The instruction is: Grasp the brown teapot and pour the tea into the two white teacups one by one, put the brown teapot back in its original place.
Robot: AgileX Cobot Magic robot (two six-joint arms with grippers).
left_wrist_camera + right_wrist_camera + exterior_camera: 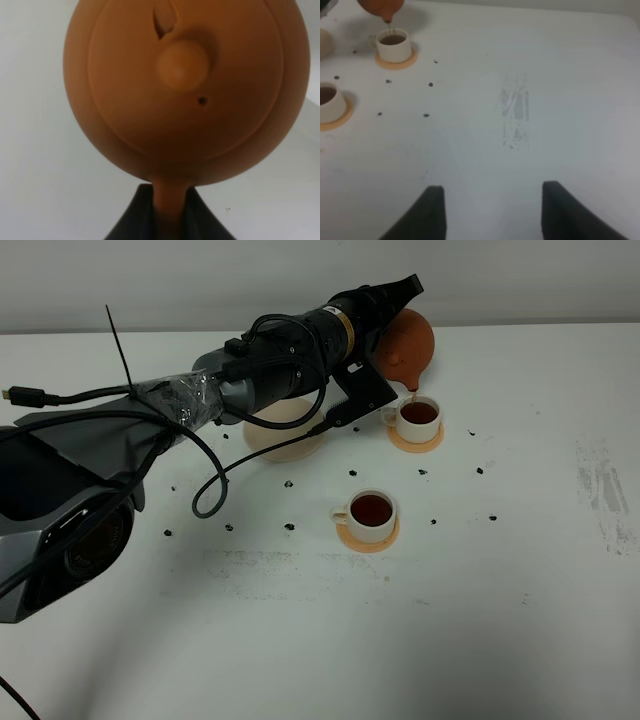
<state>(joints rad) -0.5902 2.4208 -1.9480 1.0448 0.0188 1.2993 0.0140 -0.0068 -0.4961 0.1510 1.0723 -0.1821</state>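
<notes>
The pour into the second cup looks to be the step in hand. The left fingers [134, 222] are clamped on the loop handle of the round orange-brown clay teapot [408, 340]. It hangs tipped spout-down over the far cup [418, 413], a small cream-white cylindrical cup on a round orange coaster [432, 443]. A thin thread of tea runs from the spout into it, and the far cup already looks well filled with dark tea. The near cup [372, 512], its twin on its own coaster, holds dark tea too, so I judge that one done.

Next, I would say, the teapot wants righting before the far cup overflows. It then needs carrying back to the flat round beige disc [285, 445], which lies on the white surface [500, 620] partly hidden under the arm. There it should be set down level before the handle is let go.

The right fingers [427, 215] are spread wide with nothing between them, over a bare stretch well apart from the cups. Dark specks [289, 526] dot the surface around the cups.
</notes>
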